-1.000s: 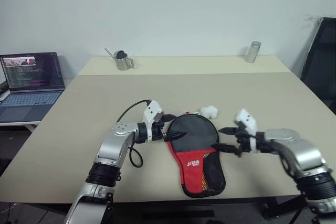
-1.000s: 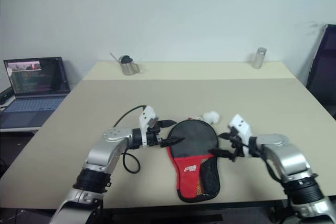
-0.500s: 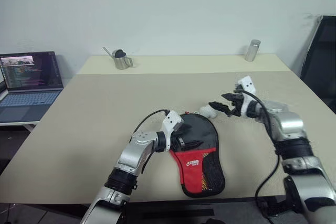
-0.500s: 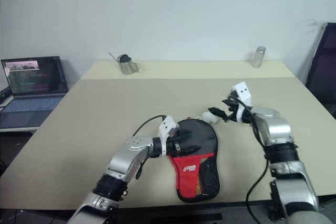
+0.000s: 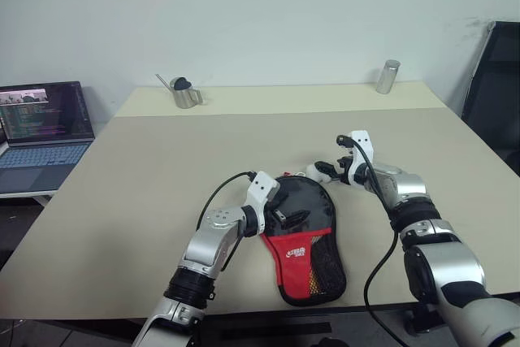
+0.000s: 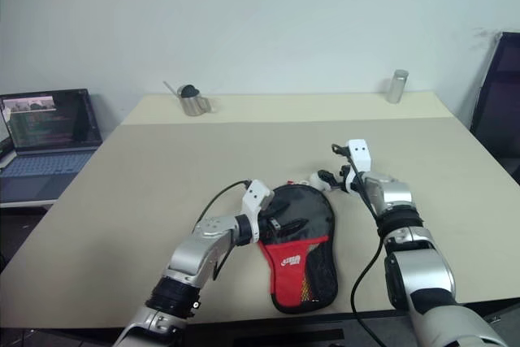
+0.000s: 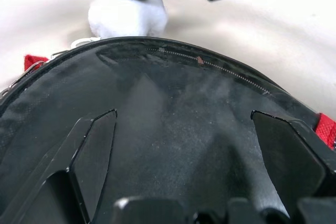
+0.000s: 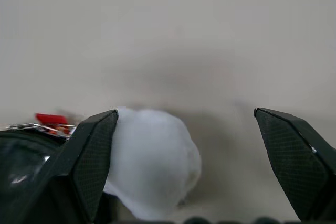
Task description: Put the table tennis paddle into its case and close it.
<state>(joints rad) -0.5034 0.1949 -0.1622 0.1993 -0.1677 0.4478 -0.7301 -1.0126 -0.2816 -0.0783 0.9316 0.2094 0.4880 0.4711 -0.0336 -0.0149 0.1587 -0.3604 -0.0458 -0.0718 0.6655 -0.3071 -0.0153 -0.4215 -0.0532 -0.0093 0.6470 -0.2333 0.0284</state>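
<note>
The left gripper hovers wide open and empty over the case on the desk. The right gripper, equally spread, straddles a white ball beside the case's round end; its wrist view shows a red zip tab.

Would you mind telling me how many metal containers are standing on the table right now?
2. A small metal pitcher stands at the far left of the table, and a metal cylinder stands at the far right. None seems hidden.
</note>
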